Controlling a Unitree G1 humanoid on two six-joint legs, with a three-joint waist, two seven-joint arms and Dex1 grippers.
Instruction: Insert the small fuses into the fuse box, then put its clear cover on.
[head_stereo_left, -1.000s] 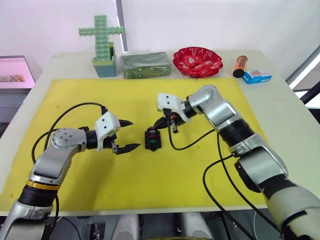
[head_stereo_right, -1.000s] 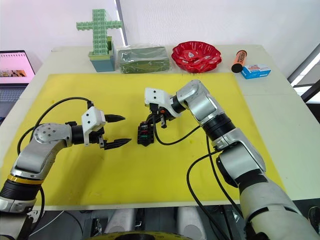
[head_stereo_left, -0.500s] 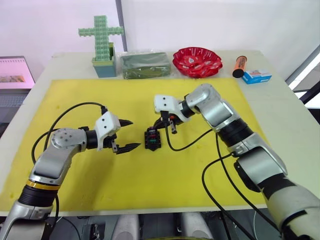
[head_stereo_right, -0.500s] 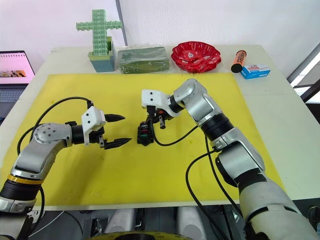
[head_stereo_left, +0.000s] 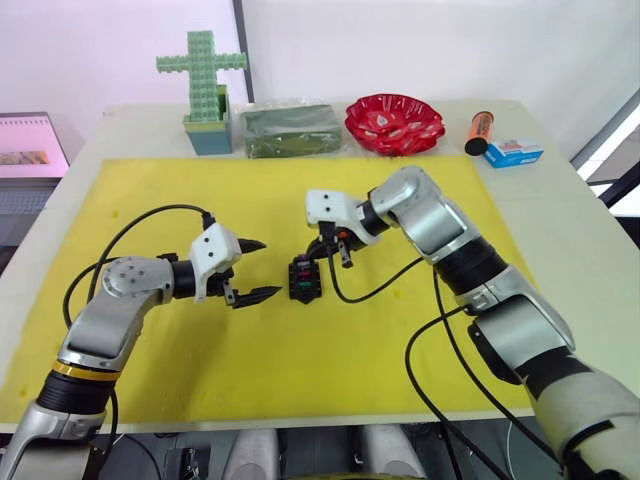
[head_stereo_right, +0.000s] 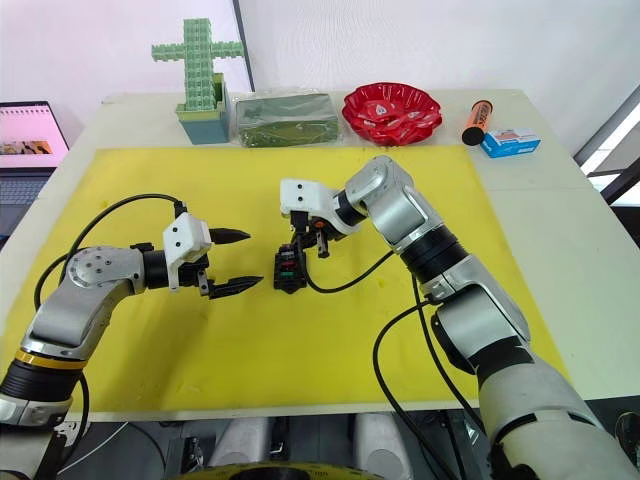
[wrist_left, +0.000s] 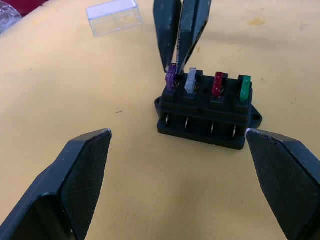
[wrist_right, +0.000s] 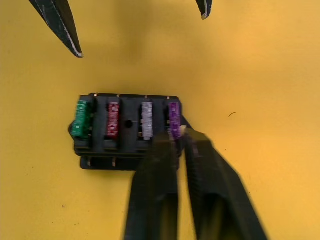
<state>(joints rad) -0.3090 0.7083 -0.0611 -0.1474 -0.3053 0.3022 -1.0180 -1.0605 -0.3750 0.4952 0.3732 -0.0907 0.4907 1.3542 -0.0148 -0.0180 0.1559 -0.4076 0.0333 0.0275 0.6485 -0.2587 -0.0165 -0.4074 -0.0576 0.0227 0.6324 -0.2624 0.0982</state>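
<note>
The fuse box (wrist_left: 207, 112) sits mid-mat with four fuses (wrist_left: 217, 84) in. The right gripper (wrist_right: 176, 135) is at the purple fuse (wrist_right: 173, 114), pinching it; left gripper (head_stereo_left: 255, 270) spread; clear cover (wrist_left: 113, 16) next.

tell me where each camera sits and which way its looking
Head eyes: on the head, looking forward and down at the yellow mat; both arms show.
Left wrist: behind the open left gripper, facing the fuse box and the clear cover.
Right wrist: above the right gripper, pinching the purple fuse.
All views share the fuse box.
</note>
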